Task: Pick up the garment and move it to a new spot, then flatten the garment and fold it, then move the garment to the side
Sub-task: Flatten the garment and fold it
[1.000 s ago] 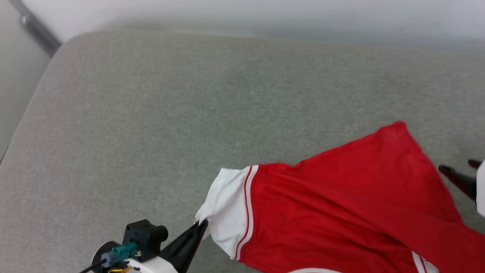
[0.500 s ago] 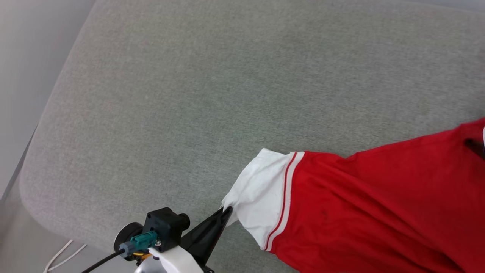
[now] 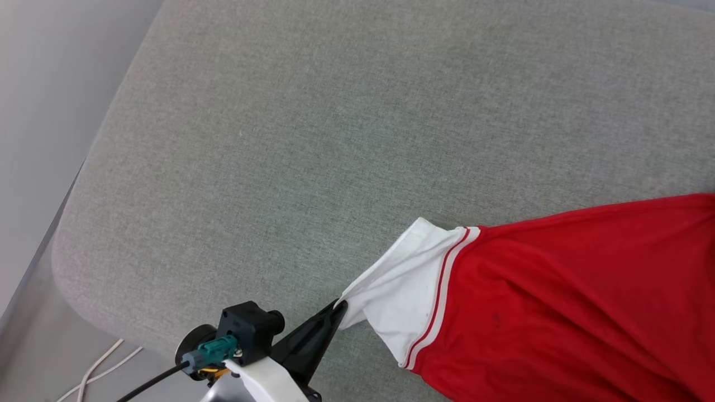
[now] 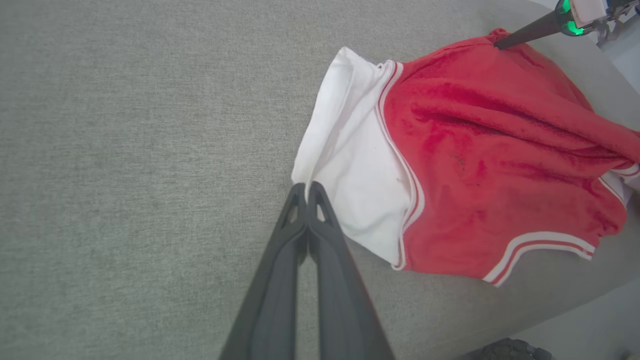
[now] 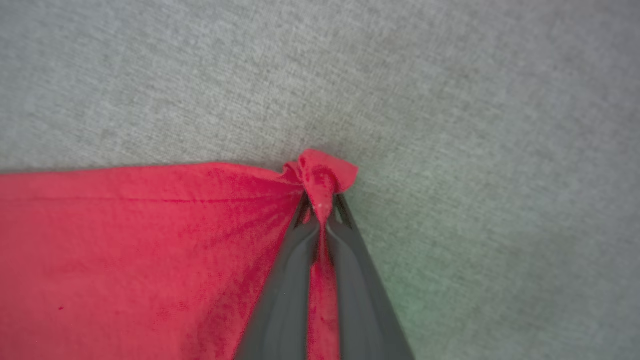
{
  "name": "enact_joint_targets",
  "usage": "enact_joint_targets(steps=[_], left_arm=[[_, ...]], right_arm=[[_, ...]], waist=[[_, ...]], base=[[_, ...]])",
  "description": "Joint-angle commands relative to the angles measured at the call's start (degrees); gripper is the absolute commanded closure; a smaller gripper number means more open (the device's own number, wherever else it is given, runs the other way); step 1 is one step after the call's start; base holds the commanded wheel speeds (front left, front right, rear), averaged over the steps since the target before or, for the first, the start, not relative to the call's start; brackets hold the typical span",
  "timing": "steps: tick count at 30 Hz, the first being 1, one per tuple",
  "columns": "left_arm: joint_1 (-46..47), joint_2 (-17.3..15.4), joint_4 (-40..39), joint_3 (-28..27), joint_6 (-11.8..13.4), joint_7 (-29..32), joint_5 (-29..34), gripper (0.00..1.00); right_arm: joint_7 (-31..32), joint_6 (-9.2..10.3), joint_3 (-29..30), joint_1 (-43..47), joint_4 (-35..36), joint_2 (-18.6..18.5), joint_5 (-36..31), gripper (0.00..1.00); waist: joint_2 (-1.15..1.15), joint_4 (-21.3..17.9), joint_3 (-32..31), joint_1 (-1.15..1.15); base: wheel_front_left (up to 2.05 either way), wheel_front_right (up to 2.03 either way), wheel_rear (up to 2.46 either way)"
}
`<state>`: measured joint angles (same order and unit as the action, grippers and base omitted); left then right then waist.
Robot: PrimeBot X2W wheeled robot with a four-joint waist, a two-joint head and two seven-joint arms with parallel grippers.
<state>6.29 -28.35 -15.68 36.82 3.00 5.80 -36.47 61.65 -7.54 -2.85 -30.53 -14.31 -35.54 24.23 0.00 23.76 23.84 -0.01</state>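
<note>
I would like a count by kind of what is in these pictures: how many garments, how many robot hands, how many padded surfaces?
garment: 1
hands: 2, the left hand and the right hand, both shut on the garment
grey padded surface: 1
Total: 4

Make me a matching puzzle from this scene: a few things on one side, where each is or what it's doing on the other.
1 left gripper
2 right gripper
3 white cords
4 garment

A on the floor beside the grey cushion
B shut on a bunched red corner
C lying across the grey cushion
D shut on the white sleeve's edge

Pairs: 1-D, 2-B, 3-A, 4-C
</note>
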Motion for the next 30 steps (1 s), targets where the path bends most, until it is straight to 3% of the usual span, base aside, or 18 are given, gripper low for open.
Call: enact_joint_targets(steps=[1,15,30], left_arm=[[0.6,-0.1,0.1,-0.3,-0.1,-0.4,-0.2,1.0],[1.1,-5.2,-2.6,-6.2,2.1,-1.4,-0.3,1.0],[6.1,-11.2,-10.4,-17.1,5.7,-4.0,0.6,1.0]], right_arm=[[0.3,0.09,-1.1,3.8,-3.4,1.5,0.0,1.0],[-11.9,0.06,-4.1,-1.0,0.4,1.4,6.6,1.0],[-20.4,0.06,-3.2,2.2,16.9,0.1,13.4,1.0]], waist=[[0.0,-0.6,-1.0,0.01],[0.0,-9.6,-14.1,0.01],[0.0,-20.1,-23.8,0.01]], base=[[0.0,0.0,0.0],[0.0,0.0,0.0],[0.0,0.0,0.0]])
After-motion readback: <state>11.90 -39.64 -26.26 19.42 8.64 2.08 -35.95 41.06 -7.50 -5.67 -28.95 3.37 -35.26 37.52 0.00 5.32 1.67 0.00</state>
